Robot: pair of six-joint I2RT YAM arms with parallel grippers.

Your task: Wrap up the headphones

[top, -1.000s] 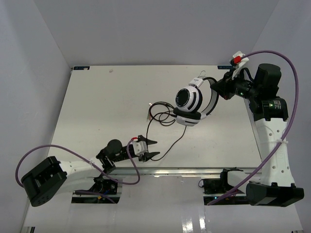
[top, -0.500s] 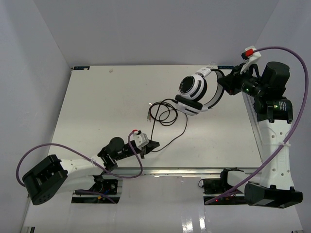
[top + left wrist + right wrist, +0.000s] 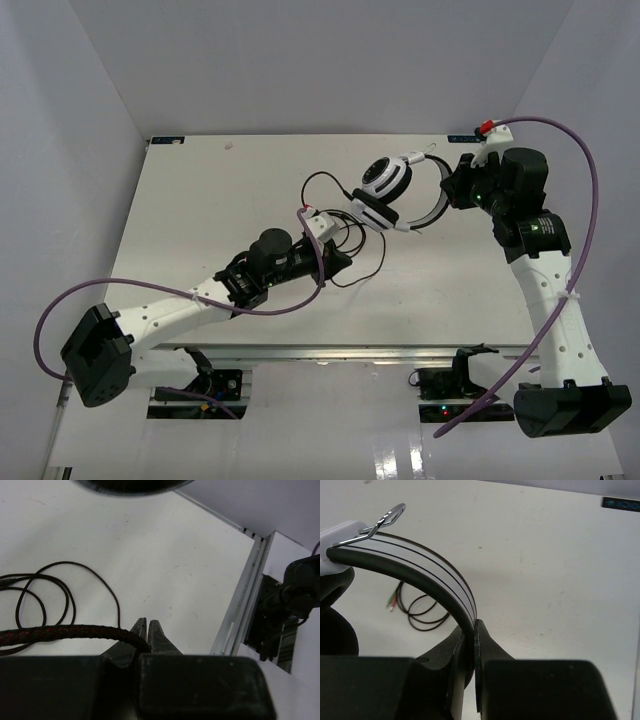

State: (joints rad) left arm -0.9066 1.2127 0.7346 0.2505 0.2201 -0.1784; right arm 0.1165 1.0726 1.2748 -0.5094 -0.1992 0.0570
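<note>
The white-and-black headphones [image 3: 388, 182] hang lifted above the table's far right part. My right gripper [image 3: 452, 190] is shut on their headband [image 3: 420, 565], which runs between the jaws in the right wrist view [image 3: 470, 627]. The thin black cable [image 3: 378, 262] drops from the lower earcup, and its loops [image 3: 422, 612] with reddish plugs [image 3: 391, 603] lie on the table. My left gripper [image 3: 338, 262] is at the table's middle, in front of the headphones. Its jaws [image 3: 148, 625] are shut, and the thin cable [image 3: 116, 605] runs into them.
The headphones' braided cable [image 3: 65, 630] crosses the left wrist view in front of the fingers. The table's front edge rail [image 3: 240, 605] has black hardware [image 3: 295, 600] beyond it. A purple robot cable [image 3: 590, 190] arcs over the right arm. Grey walls surround the table.
</note>
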